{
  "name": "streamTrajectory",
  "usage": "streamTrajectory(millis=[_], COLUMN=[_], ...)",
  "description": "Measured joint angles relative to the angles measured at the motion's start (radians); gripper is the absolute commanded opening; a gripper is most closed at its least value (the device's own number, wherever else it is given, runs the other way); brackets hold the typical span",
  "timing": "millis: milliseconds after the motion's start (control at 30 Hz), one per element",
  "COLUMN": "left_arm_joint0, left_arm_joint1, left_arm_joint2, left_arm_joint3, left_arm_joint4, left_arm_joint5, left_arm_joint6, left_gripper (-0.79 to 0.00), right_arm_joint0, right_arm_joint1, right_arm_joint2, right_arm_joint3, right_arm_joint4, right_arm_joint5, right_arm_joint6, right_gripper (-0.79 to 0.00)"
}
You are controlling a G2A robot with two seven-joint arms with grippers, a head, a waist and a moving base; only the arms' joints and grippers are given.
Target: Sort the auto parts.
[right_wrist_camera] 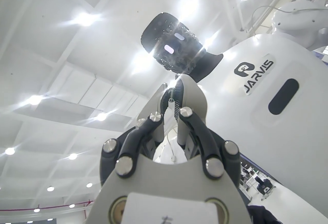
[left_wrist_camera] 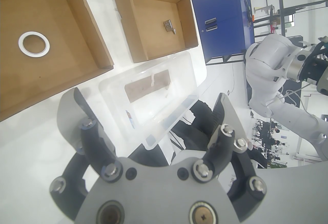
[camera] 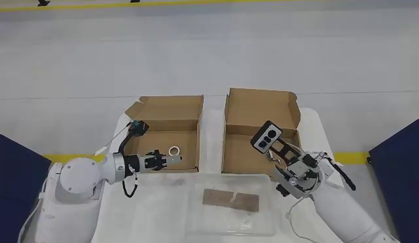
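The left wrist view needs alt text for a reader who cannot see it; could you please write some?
The open left hand hangs over a white table near a clear bin. Beyond stand two open cardboard boxes: one holds a white ring, the other a small metal part.

Top view down onto table (camera: 163,200), left wrist view sharing its boxes (left_wrist_camera: 87,20), right wrist view facing ceiling (right_wrist_camera: 51,56)
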Motion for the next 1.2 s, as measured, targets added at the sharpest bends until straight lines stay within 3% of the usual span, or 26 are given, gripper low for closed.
streamTrajectory(millis=[267, 467, 933, 1200], left_arm_joint0=[0.0, 0.0, 0.0, 0.0], left_arm_joint1=[0.0, 0.0, 0.0, 0.0], left_arm_joint2=[0.0, 0.0, 0.0, 0.0], left_arm_joint3=[0.0, 0.0, 0.0, 0.0], left_arm_joint4=[0.0, 0.0, 0.0, 0.0], left_arm_joint5=[0.0, 0.0, 0.0, 0.0], left_arm_joint6=[0.0, 0.0, 0.0, 0.0], left_gripper=[0.0, 0.0, 0.0, 0.0], right_arm_joint0=[-0.01, -0.017, -0.023, -0.012], right_arm_joint1=[-0.008, -0.014, -0.047, -0.043], right_arm_joint2=[0.027, 0.041, 0.046, 0.092], right_arm_joint3=[-0.011, -0.018, -0.037, -0.039], right_arm_joint4=[-0.107, -0.149, 0.038, -0.217], right_arm_joint5=[-0.026, -0.024, 0.025, 0.002], right_arm_joint6=[-0.102, -0.115, -0.12, -0.156], right_gripper=[-0.785, -0.785, -0.785, -0.785])
